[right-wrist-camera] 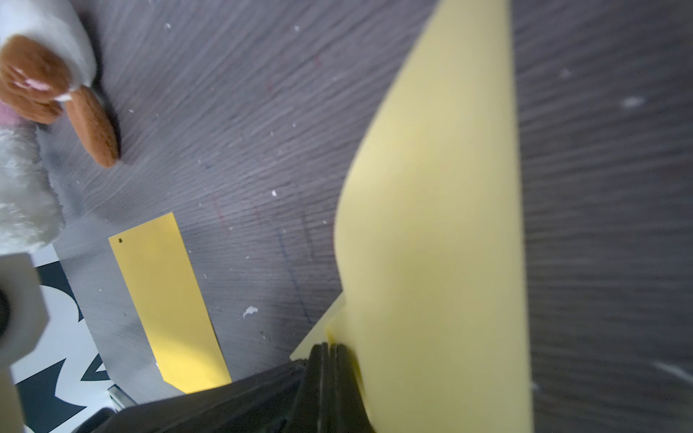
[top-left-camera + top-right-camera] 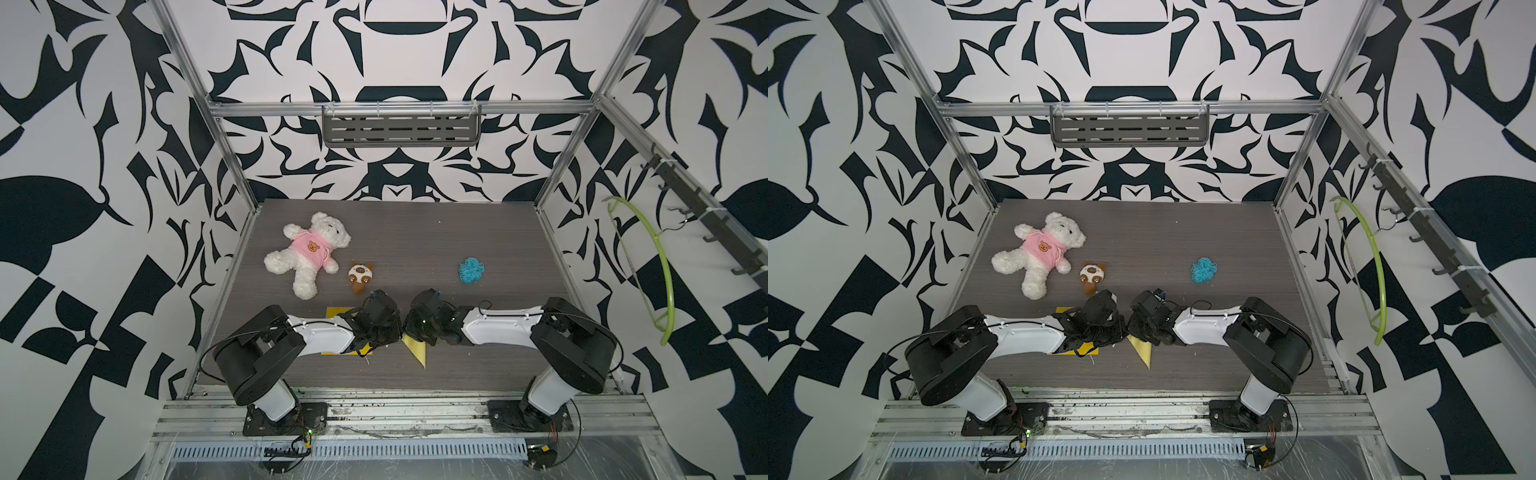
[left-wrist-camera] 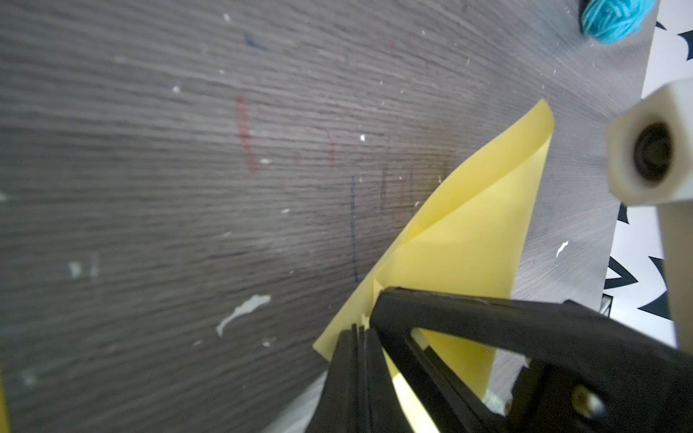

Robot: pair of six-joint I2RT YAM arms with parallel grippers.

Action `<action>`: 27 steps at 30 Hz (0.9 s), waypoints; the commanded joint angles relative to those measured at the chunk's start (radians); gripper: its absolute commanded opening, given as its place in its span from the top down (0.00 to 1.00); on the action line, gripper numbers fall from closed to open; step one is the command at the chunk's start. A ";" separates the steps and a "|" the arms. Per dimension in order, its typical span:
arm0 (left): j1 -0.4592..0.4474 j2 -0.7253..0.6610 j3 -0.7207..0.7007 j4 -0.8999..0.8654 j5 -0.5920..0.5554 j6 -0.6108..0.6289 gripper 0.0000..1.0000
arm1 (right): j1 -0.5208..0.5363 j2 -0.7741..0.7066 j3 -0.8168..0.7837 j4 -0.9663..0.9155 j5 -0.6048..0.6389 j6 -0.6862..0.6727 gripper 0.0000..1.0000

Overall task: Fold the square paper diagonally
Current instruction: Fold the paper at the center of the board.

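Though the paper (image 3: 468, 240) was already doubled over, pinched shut in both the left gripper (image 3: 363, 331) and right gripper (image 1: 330, 350) near the front of the table (image 2: 415, 232), no crease seemed pressed yet.

light: even, bright | shadows: soft | wrist views: blurred, edge-warped

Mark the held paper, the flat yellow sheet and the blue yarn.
held paper (image 2: 417, 350), in a top view, free lower part.
flat yellow sheet (image 1: 168, 303), right wrist view, its middle.
blue yarn (image 2: 471, 270), in a top view, ball's centre.
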 commanded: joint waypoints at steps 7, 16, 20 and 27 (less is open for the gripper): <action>-0.015 0.023 -0.020 -0.109 0.003 0.000 1.00 | 0.008 0.017 -0.008 0.017 0.008 -0.008 1.00; -0.015 0.015 -0.015 -0.106 0.015 0.005 1.00 | 0.020 0.023 -0.027 0.002 0.012 -0.023 1.00; -0.015 -0.014 -0.017 -0.109 0.011 0.010 1.00 | 0.031 0.031 -0.043 0.002 0.007 -0.021 1.00; -0.015 -0.034 -0.014 -0.127 0.003 0.014 1.00 | 0.039 0.036 -0.063 0.011 0.005 -0.018 0.96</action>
